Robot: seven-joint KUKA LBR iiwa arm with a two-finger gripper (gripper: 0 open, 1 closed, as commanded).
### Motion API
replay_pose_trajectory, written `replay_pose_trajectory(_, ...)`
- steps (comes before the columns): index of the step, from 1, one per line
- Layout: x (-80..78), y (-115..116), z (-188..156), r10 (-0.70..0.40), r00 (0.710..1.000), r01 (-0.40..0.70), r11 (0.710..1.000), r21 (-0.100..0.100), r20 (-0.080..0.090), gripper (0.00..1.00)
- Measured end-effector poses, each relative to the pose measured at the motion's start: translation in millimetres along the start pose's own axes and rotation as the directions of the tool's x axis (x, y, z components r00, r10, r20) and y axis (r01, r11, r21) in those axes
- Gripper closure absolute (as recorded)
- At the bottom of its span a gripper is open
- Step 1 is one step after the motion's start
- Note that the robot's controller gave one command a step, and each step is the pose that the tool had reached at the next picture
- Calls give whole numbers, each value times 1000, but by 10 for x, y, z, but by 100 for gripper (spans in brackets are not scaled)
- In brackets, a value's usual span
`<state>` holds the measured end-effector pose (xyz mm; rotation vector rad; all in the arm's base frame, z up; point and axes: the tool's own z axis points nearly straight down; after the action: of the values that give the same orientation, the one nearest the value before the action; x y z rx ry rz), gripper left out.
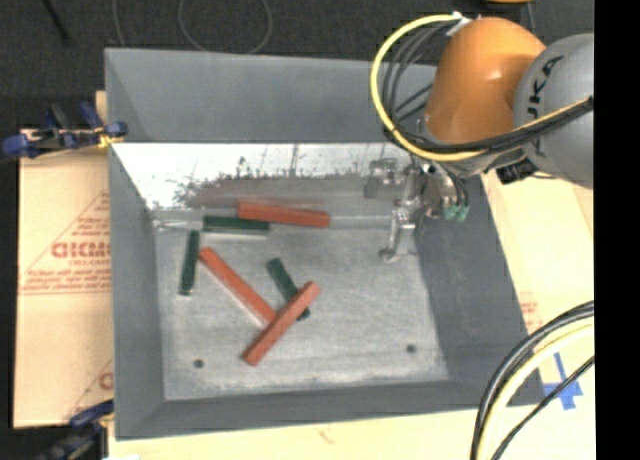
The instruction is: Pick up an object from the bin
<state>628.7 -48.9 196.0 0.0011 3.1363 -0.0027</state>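
The gripper (397, 242) hangs low in the right rear part of the bin (365, 323), over bare grey floor close to the back wall. Whether it is spread or pressed together I cannot tell from this angle, and I see nothing caught in it.

The nearest thing is the top red stick (285, 215), lying flat along the foot of the back wall, its right end a little to the left of the gripper. A dark green stick (234, 225) lies just beside it on the front side, partly tucked under its left end. Further out, near the middle of the floor, a lower red stick (281, 323) lies aslant and crosses the end of a middle red stick (232, 284), with a short green stick (282, 280) touching them. A left green stick (188, 263) lies on its own towards the left wall.

All of these look like small, stiff, straight bars, probably wood or plastic: light, not fragile, unlikely to bend or crush. Their faces seem smooth, so a grip that is off centre could let one swing or slip. The best hold is likely across the narrow width, near the middle of the length, so the bar hangs level. For the top red stick, its right half looks free of the green one; the back wall close behind it may crowd the rear side of the grasp. The crossed sticks would likely shift each other if taken.
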Motion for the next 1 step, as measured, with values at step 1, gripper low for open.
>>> replay_pose_trajectory(1, 82, 555, 977, -5, 1000, 5, 1000, -4, -9, 0)
